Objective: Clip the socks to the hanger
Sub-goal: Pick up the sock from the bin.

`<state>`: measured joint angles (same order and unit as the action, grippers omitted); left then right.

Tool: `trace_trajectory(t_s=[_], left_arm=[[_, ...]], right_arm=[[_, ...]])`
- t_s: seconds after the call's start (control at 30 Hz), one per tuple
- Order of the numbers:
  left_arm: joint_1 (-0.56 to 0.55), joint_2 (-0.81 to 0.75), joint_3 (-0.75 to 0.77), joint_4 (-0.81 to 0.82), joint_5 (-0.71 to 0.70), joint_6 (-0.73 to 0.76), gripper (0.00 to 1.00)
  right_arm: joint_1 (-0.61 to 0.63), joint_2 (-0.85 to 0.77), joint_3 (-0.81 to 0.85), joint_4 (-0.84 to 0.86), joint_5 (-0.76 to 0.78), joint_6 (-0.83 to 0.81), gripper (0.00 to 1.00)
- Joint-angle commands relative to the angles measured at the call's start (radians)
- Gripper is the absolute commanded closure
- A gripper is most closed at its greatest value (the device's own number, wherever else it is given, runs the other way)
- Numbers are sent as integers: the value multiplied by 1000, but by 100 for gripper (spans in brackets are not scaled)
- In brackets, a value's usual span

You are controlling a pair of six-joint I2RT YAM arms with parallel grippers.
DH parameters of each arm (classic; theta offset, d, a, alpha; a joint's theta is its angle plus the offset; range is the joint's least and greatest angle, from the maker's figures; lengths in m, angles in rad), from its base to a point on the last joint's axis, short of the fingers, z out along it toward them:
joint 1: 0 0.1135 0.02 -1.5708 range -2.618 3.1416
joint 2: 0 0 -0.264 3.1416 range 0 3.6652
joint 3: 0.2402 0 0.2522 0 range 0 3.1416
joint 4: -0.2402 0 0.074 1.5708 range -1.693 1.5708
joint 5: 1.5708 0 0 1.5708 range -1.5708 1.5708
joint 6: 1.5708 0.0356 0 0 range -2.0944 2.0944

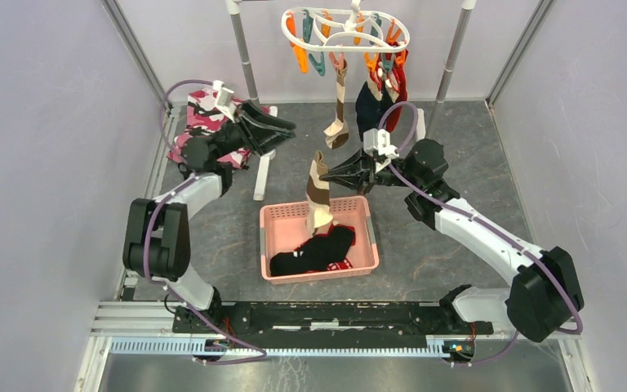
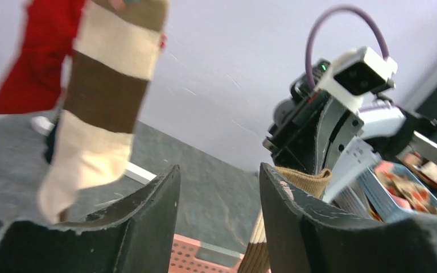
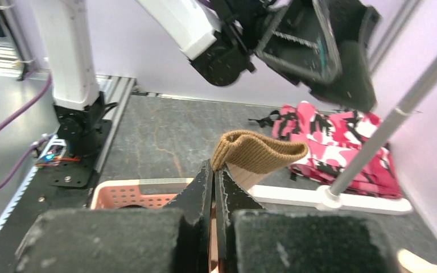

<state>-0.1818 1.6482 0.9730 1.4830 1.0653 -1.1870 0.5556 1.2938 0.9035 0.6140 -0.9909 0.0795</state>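
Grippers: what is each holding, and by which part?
The right gripper pinches the striped sock just below its tan cuff. The left gripper is open, holding nothing.

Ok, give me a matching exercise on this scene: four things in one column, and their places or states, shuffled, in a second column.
Things:
1. right gripper
2. left gripper
3. black sock
4. camo cloth

Places or states:
A. open, holding nothing
B. on the table, far left corner
C. shut on the striped sock
D. lying in the basket

Pairs: 1-C, 2-A, 3-D, 4-B
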Motion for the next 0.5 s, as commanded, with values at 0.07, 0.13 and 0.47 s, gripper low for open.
trace_trajectory(t_s=[0.07,0.13,0.47], left_arm=[[66,-187,8,-314,-126,142,25],[67,-242,-1,-450,-178,233,12],[27,-416,23,-737,-343,349,1]], right_arm=[[-21,-70,-29,-17,137,-71,100],[-22,-79,-43,-6,159,-98,100],[-22,-103,-103,103,265,-196,100]])
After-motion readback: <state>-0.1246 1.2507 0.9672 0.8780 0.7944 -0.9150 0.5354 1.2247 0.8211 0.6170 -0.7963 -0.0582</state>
